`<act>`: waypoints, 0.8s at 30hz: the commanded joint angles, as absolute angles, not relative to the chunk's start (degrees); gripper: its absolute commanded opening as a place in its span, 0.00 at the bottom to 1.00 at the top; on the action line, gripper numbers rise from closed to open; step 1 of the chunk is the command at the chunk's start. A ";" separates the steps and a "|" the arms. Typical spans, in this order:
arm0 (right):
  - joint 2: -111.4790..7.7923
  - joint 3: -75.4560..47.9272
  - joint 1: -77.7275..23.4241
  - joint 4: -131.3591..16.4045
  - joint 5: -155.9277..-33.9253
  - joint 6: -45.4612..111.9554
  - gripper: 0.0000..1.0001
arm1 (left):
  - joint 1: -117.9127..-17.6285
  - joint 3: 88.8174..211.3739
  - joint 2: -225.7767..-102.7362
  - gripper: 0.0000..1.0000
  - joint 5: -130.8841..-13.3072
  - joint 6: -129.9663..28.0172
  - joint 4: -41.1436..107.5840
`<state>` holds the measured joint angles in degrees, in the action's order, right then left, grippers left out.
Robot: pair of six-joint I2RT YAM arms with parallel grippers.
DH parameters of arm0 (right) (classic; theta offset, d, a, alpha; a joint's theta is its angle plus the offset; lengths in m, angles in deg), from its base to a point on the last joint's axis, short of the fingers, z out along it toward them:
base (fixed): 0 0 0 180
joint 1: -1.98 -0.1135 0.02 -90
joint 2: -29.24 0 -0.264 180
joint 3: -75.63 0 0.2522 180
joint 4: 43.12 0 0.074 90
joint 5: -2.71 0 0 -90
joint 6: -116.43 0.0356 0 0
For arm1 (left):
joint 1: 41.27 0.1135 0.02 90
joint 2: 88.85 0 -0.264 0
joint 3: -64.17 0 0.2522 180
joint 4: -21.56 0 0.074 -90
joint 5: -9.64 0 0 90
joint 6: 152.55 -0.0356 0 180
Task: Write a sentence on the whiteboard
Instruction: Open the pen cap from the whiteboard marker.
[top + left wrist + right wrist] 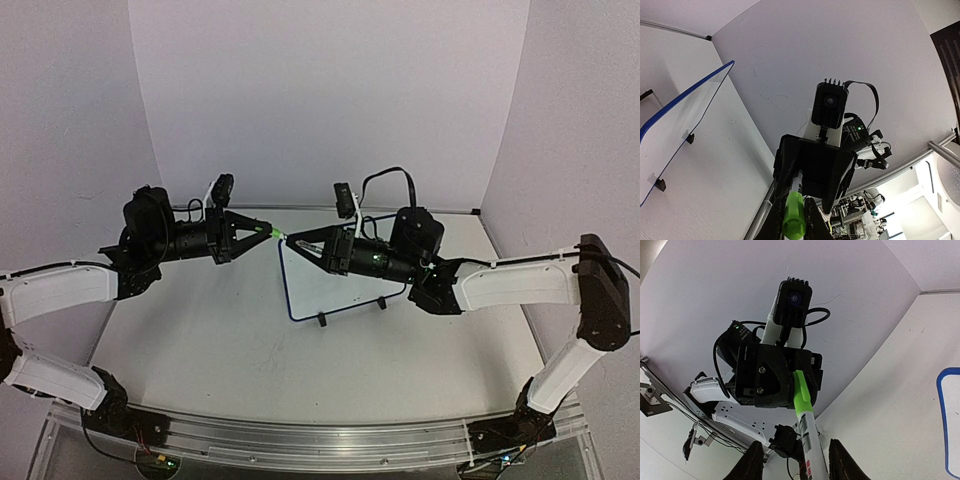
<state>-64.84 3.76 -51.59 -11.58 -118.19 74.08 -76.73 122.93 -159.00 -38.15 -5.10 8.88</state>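
Note:
The whiteboard, white with a dark-blue frame and two black feet, lies mid-table under my right arm. No green sentence shows on its visible face. It also shows edge-on in the left wrist view, and one corner of it shows in the right wrist view. A white marker with a green cap spans the two grippers above the board's left corner. My left gripper is shut on the cap. My right gripper faces it, its fingers wide apart around the marker's body.
White walls enclose the table on three sides. The left arm's black wrist and camera sit just ahead of my right gripper. The right arm's wrist camera sits just ahead of my left gripper.

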 commanded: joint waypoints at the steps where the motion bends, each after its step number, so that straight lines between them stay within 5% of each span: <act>1: -65.05 0.79 -52.36 -7.61 -119.26 73.54 0.37 | -76.69 124.94 -159.23 0.00 -37.60 -6.41 11.81; 12: -65.32 1.09 -52.54 -5.17 -118.95 73.81 0.18 | -76.77 125.11 -159.81 0.00 -36.95 -6.39 12.21; 24: -64.47 2.84 -52.58 -2.99 -117.23 74.25 0.28 | -76.69 125.03 -159.15 0.00 -37.04 -6.04 12.04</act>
